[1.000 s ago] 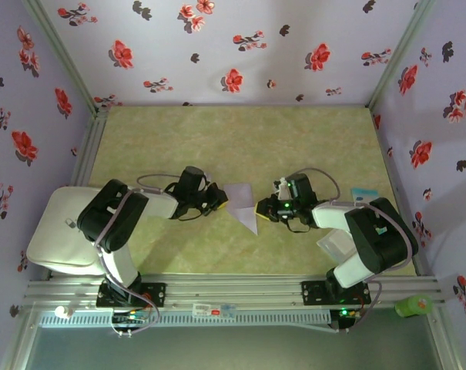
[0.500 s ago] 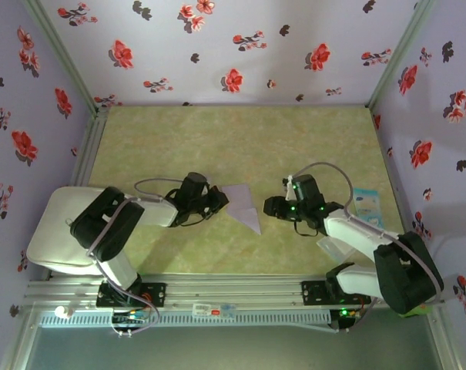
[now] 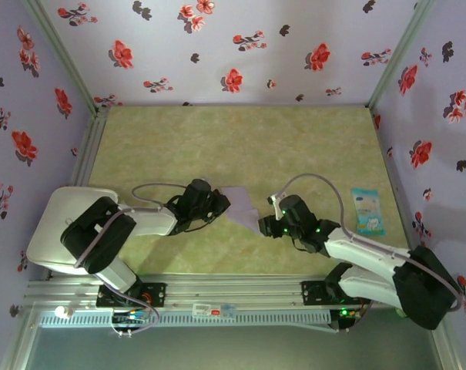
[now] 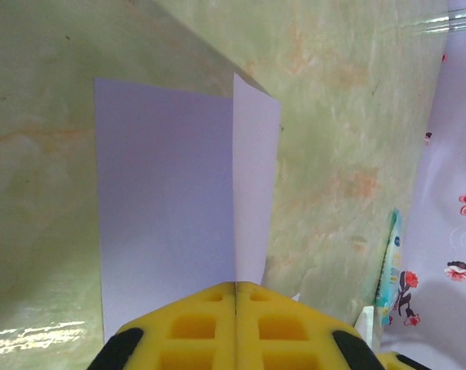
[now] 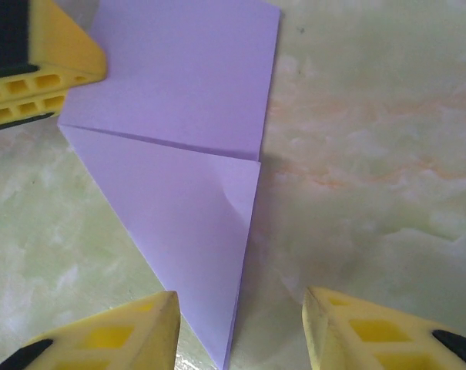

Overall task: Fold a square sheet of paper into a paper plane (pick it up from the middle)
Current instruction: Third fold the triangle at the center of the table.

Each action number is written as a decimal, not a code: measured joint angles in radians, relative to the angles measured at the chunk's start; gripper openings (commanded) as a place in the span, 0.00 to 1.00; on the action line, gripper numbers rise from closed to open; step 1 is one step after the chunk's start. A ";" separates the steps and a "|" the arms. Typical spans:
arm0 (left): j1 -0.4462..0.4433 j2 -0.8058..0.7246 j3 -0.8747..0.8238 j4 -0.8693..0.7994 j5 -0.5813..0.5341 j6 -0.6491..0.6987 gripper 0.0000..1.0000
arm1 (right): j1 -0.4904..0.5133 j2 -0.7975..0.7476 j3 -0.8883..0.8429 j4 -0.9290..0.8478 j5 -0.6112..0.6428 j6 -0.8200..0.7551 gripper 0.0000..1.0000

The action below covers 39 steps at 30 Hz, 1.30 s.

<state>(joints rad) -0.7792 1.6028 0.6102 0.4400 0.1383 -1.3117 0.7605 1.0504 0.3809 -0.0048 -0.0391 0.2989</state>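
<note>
The square sheet of paper point(image 3: 242, 205), partly folded to a point, lies on the green worktop point(image 3: 217, 139), well apart from the blue packet point(image 3: 367, 210). The left pincer point(image 3: 222, 202) is clamped on the sheet's edge farthest from the packet. The right pincer point(image 5: 240, 302), on the packet's side, stands open astride the pointed tip.

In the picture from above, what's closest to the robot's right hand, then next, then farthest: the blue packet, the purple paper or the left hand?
Starting from the right hand:
1. The purple paper, just to its left, with its tip by the fingers.
2. The left hand, farther left, pinching the paper's other side.
3. The blue packet, off to the right.
</note>
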 measured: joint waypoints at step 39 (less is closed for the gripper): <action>-0.001 -0.047 0.044 -0.113 0.020 0.012 0.04 | 0.368 0.280 0.056 0.188 0.463 -0.306 0.47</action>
<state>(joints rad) -0.7803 1.5562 0.6544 0.3271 0.1585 -1.2995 1.1286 1.3308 0.4370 0.1833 0.4240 -0.0067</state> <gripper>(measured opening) 0.051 0.470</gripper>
